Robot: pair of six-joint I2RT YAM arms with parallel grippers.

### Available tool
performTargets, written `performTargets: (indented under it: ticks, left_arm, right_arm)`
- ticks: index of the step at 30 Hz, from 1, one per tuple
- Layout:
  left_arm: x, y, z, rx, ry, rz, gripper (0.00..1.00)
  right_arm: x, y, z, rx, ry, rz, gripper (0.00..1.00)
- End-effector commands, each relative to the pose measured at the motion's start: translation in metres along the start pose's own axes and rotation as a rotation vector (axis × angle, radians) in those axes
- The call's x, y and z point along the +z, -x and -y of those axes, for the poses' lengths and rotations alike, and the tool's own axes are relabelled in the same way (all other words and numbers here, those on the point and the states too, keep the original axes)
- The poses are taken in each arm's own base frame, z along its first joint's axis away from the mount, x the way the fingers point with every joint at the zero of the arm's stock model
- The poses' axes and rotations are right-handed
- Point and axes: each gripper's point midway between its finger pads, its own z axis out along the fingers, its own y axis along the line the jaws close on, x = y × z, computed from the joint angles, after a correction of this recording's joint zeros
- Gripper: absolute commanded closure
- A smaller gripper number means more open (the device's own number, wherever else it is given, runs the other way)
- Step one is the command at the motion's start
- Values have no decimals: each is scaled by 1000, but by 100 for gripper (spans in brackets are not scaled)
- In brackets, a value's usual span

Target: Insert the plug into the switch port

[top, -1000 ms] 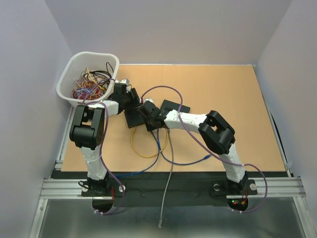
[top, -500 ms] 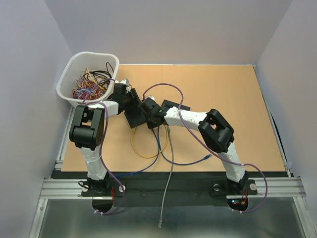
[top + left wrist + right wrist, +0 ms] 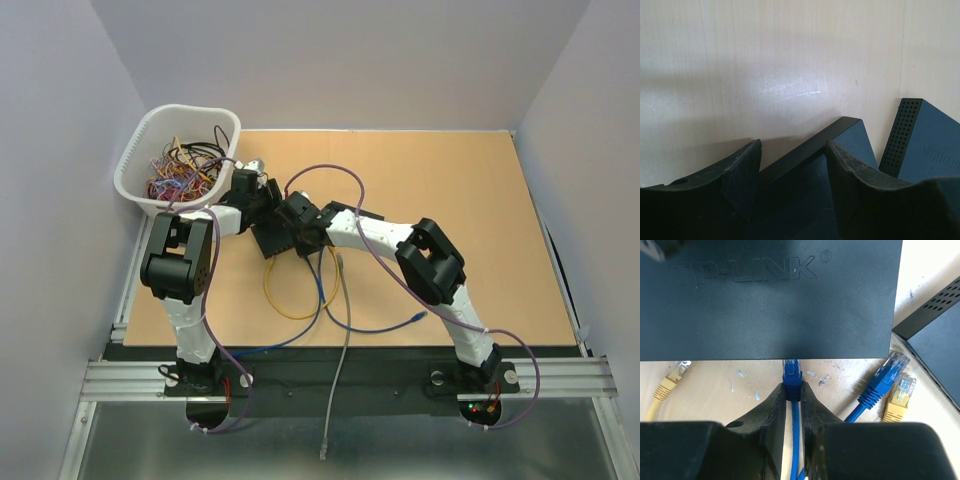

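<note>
Shown only by right wrist camera: right pincer clamped on blue plug, tip meeting TP-Link switch front edge. From above, hidden under arms. Left pincer apart, straddling switch corner on worktop.

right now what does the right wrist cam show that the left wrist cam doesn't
Only the right wrist view: the blue network plug pinched in the right jaws, its tip at the front edge of the black TP-LINK switch, plus a loose blue plug and two yellow plugs. Only the left wrist view: the left jaws straddling the edge of a dark flat box, and a wide stretch of bare pale wooden table. Both: the tabletop and a dark box with a perforated side.
</note>
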Motion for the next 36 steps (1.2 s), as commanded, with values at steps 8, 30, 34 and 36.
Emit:
performTargets:
  ticks: [8,30,34,36]
  left_arm:
    - [-11,-31,22,75,-81,-78,36]
    - [-16,-81,55,136,-336,-172,43]
    - [-21,-96,60,158,-357,-189,43]
    - [-24,-103,63,163,-374,-200,43]
  right_arm:
    - [-9,54,2,-33,1,133,100]
    - [-24,55,38,-250,-94,255,100]
    - [-31,42,34,-315,-9,260,100]
    - [-39,34,32,-368,42,269,99]
